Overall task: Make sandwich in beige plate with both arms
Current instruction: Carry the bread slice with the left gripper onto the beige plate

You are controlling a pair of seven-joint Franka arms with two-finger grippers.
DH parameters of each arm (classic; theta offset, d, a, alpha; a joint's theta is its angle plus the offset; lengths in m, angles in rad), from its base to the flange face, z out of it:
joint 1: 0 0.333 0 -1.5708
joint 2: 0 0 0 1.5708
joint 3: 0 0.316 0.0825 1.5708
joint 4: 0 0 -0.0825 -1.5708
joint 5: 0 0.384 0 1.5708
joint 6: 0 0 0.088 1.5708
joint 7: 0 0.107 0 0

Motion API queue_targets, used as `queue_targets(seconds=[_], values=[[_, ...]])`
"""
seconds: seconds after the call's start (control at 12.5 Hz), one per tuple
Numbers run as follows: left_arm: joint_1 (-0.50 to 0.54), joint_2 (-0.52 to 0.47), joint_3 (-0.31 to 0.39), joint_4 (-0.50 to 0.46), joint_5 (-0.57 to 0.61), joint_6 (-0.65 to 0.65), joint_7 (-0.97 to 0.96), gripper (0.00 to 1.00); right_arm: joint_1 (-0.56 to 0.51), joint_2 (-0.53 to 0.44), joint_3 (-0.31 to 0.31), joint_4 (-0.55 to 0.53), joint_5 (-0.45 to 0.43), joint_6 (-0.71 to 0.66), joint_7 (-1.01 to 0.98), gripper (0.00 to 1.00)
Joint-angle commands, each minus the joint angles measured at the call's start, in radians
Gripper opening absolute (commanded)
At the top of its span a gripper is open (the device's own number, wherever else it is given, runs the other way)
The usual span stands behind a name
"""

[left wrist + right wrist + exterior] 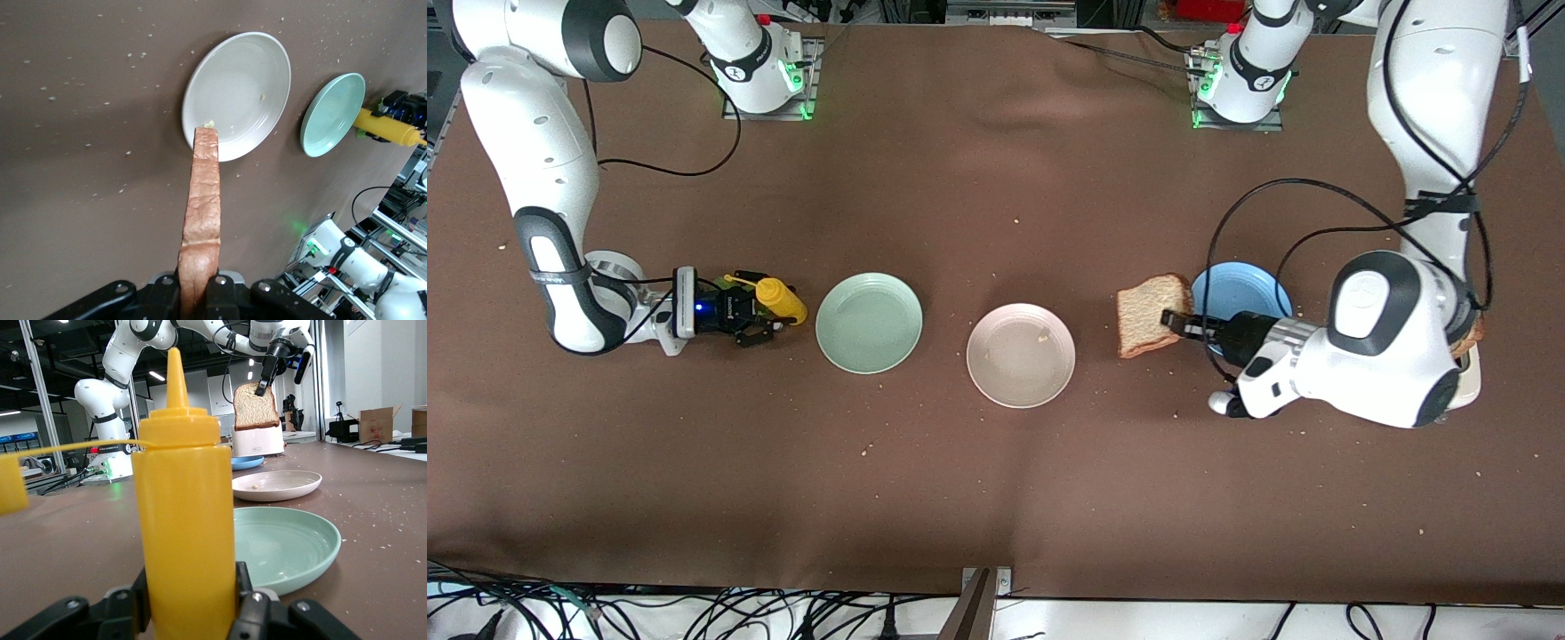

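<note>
My left gripper [1174, 322] is shut on one brown bread slice [1152, 313] and holds it by its edge in the air, over the table between the blue plate [1240, 284] and the beige plate [1021, 355]. In the left wrist view the slice [203, 213] stands edge-on between the jaws of the left gripper [198, 287], pointing at the beige plate [237, 93], which holds only crumbs. My right gripper [760, 324] is closing on a yellow squeeze bottle [781, 300] standing beside the mint green plate [869, 322]. The lettuce leaf is mostly out of view.
A white box [1469, 373] with a brown slice edge [1474, 333] sits under the left arm, at that arm's end of the table. Crumbs are scattered over the brown cloth. In the right wrist view the bottle [183, 520] fills the foreground, and the mint plate [287, 543] and beige plate [277, 485] lie past it.
</note>
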Motion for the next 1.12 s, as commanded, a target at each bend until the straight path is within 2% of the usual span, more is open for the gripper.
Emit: queue_targets(seconds=[0.0, 0.32, 0.56, 0.88, 1.04], values=[[-0.045, 0.042, 0.012, 0.018, -0.126, 0.048, -0.102, 0.0, 0.005, 0.009, -0.007, 0.035, 0.009, -0.023, -0.015, 0.0], [-0.122, 0.081, 0.012, 0.015, -0.149, 0.185, -0.115, 0.0, 0.001, -0.007, -0.013, 0.066, -0.003, -0.066, 0.049, 0.0], [-0.163, 0.105, 0.012, 0.015, -0.21, 0.267, -0.132, 0.0, 0.001, -0.03, -0.014, 0.106, -0.034, -0.102, 0.135, 0.0], [-0.225, 0.157, 0.014, 0.016, -0.2, 0.376, -0.121, 0.0, -0.009, -0.059, -0.02, 0.224, -0.132, -0.143, 0.32, 0.0], [-0.248, 0.162, 0.014, 0.016, -0.203, 0.416, -0.123, 0.0, -0.008, -0.059, -0.046, 0.291, -0.175, -0.183, 0.393, 0.0]])
